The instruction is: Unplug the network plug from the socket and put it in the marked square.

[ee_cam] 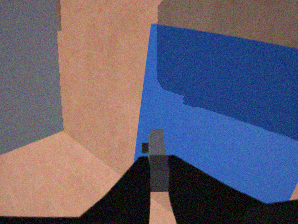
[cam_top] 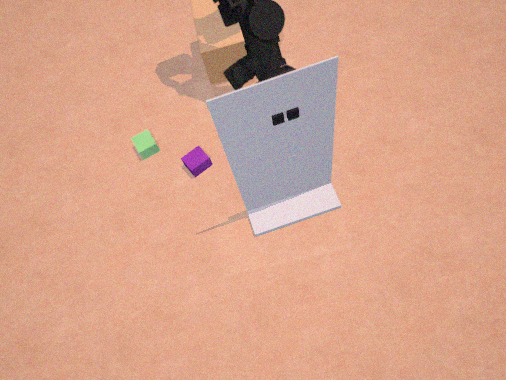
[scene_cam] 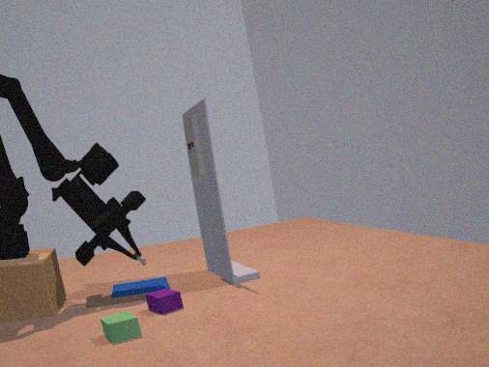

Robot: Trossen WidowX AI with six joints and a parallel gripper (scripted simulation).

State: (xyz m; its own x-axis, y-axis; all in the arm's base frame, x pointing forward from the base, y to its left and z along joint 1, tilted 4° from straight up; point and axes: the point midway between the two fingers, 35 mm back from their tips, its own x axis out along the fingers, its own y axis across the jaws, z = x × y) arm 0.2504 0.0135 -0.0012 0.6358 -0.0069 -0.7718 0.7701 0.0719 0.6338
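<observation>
The small grey plug (scene_cam: 142, 262) (ee_cam: 157, 140) is out of the socket and held at the tips of my gripper (scene_cam: 139, 257) (ee_cam: 156, 164), which is shut on it. A small dark piece, perhaps its tab, shows at its left in the wrist view. The plug is in the air, tip angled down. The blue marked square (scene_cam: 140, 286) (ee_cam: 210, 155) lies on the table beneath and beyond it, partly in shadow. The upright panel (cam_top: 290, 160) (scene_cam: 213, 212) (ee_cam: 27, 75) stands apart from the gripper. In the top view the panel hides the fingers and plug.
A purple block (cam_top: 196, 161) (scene_cam: 164, 301) lies near the square, on the exterior view's near side. A green block (cam_top: 145, 144) (scene_cam: 121, 327) lies further out. The panel has a pale foot (cam_top: 295, 209) (scene_cam: 245, 272). A wooden base (scene_cam: 31, 287) stands under the arm.
</observation>
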